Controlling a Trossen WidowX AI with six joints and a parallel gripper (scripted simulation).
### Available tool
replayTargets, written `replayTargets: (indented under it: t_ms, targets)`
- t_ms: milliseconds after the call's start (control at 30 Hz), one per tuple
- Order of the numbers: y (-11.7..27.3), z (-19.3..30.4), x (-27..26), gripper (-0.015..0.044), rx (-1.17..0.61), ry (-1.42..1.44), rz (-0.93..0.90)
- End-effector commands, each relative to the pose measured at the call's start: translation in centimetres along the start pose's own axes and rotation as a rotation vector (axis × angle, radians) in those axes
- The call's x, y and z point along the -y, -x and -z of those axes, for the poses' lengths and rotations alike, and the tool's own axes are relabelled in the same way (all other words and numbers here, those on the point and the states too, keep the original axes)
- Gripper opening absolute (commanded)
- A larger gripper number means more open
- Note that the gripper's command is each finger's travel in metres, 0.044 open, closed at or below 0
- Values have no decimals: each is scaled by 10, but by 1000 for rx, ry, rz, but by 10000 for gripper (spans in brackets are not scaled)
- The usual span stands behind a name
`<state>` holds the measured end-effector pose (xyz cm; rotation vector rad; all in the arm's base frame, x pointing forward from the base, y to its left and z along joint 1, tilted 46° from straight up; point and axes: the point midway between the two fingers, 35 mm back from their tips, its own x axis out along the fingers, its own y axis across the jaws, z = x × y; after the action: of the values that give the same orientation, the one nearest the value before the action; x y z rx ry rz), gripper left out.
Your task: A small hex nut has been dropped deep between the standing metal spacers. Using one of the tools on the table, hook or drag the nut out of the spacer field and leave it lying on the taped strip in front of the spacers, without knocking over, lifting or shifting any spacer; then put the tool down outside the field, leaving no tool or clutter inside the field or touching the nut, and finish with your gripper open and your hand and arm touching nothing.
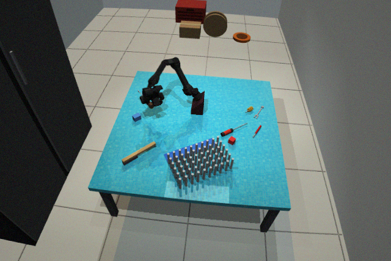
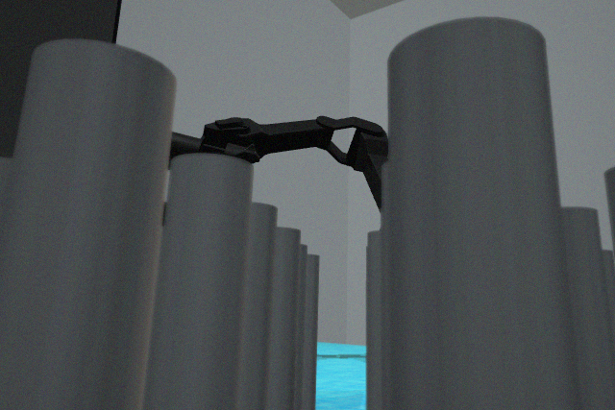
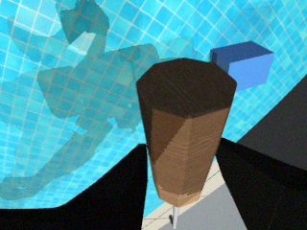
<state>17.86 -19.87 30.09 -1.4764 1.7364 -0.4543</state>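
My gripper (image 1: 151, 101) (image 3: 180, 148) is shut on a tool's brown wooden handle (image 3: 189, 149) and holds it above the table's back-left part in the top view. The handle's dark butt end faces the wrist camera, and a thin metal shaft (image 3: 175, 218) runs away beyond it. The shaft's far end is hidden in the wrist view. The grey metal spacers (image 1: 198, 176) (image 2: 472, 197) stand upright in rows, far from the gripper. The blue taped strip (image 1: 182, 150) runs along their side nearest the arm's base. I cannot make out the hex nut.
A blue block (image 1: 136, 117) (image 3: 249, 69) lies near the gripper. A wooden bar (image 1: 140, 151) lies left of the spacers. A red-handled screwdriver (image 1: 227, 132), a red cube (image 1: 231, 140), a red pen-like item (image 1: 258, 129), a small wrench (image 1: 259, 112) and a yellow item (image 1: 250, 109) lie right.
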Motion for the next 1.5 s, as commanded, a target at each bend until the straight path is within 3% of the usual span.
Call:
replayTargets:
  t_ms: [0,1467]
  targets:
    - [-3,-2,-1,0,1,5,-1]
    - [-29,-13,-6,0,7,1,-2]
